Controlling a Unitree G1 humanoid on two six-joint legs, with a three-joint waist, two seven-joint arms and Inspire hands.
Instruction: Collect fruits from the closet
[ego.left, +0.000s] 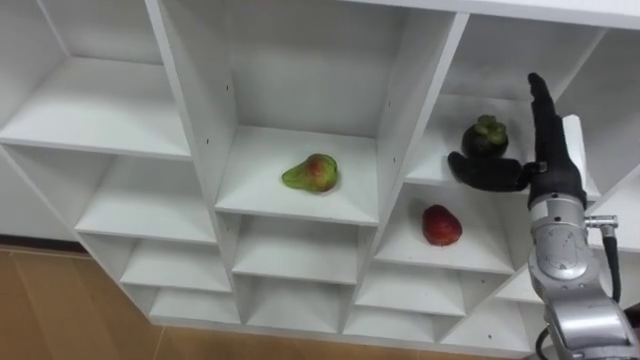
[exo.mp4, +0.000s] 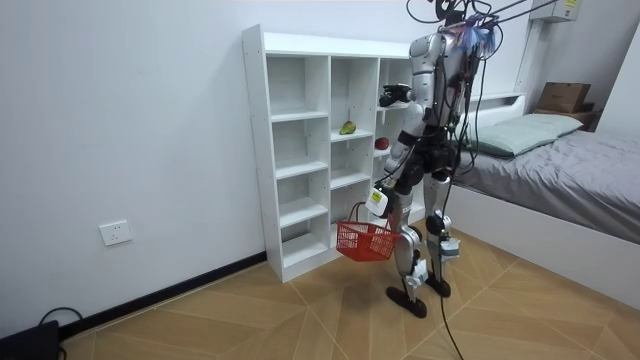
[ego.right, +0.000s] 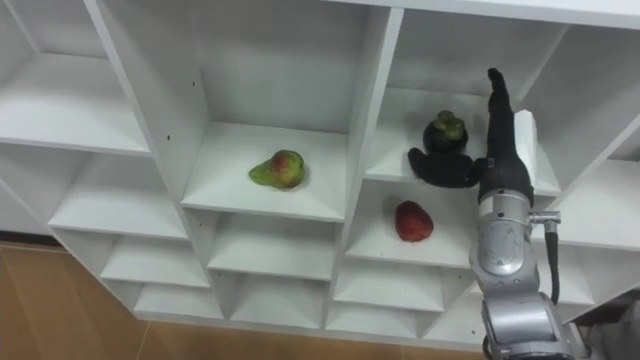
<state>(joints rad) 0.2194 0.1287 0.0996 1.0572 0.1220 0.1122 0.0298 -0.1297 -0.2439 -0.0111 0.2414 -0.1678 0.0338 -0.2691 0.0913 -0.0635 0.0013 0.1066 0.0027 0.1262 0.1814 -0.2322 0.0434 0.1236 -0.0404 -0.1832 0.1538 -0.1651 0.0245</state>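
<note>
right hand (ego.left: 548, 150) up by the shelf (ego.left: 200, 100), fingers straight and open, thumb beside the dark fruit (ego.left: 485, 135). pear (ego.left: 311, 173) and red fruit (ego.left: 441, 225) sit in other cubbies. basket (exo.mp4: 364, 241) hangs from left hand (exo.mp4: 378, 200), can't tell its grip.

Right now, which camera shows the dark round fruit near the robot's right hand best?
The right eye view: the dark fruit shows whole, leafy cap included, just above the right hand's thumb. The left eye view shows nearly the same, closer to the picture's edge. In the room view it is too small to make out.
</note>
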